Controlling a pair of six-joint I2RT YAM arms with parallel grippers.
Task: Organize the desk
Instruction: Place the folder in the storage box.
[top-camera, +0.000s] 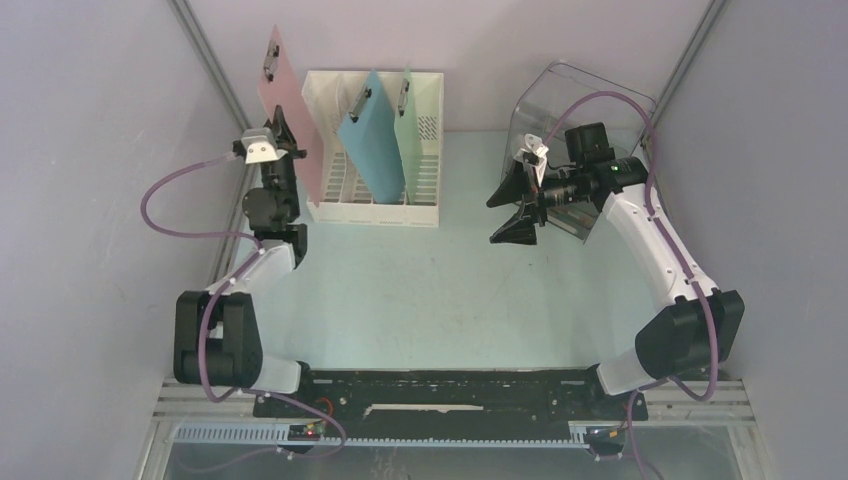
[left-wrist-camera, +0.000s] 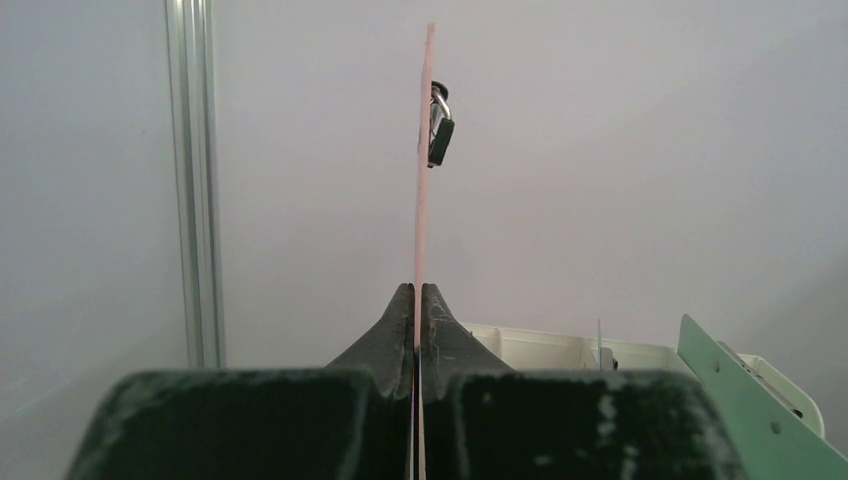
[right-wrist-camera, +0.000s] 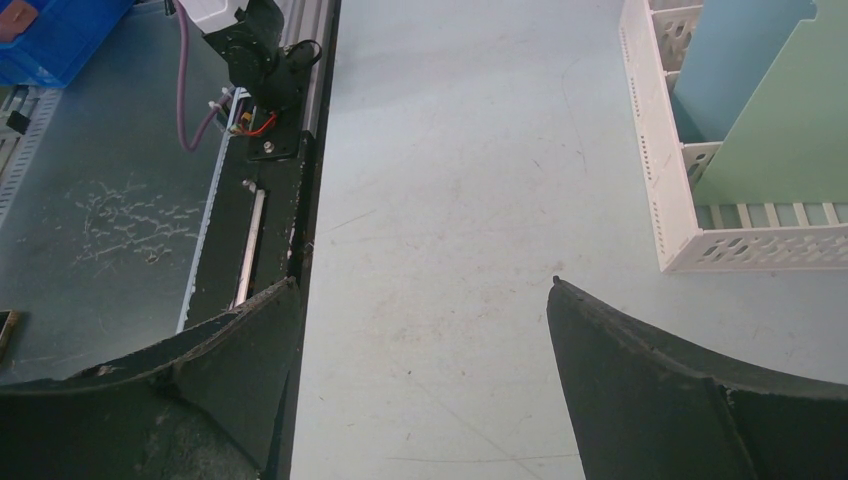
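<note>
Right pincer (right-wrist-camera: 421, 282) agape, desk (right-wrist-camera: 450, 150) beneath

A slotted rack (top-camera: 372, 213) stands on the desk (top-camera: 420, 300) against its far edge, left of centre. Inside it, one clipboard (top-camera: 370, 150) leans in a middle slot, and a second clipboard (top-camera: 412, 140) stands in the slot to its right. A third clipboard (top-camera: 290, 100) stands upright just left of the rack, pinched in the left gripper (left-wrist-camera: 416, 290). A bin (top-camera: 570, 90) sits at the far right corner, with the spread right gripper (right-wrist-camera: 425, 285) before it.
</note>
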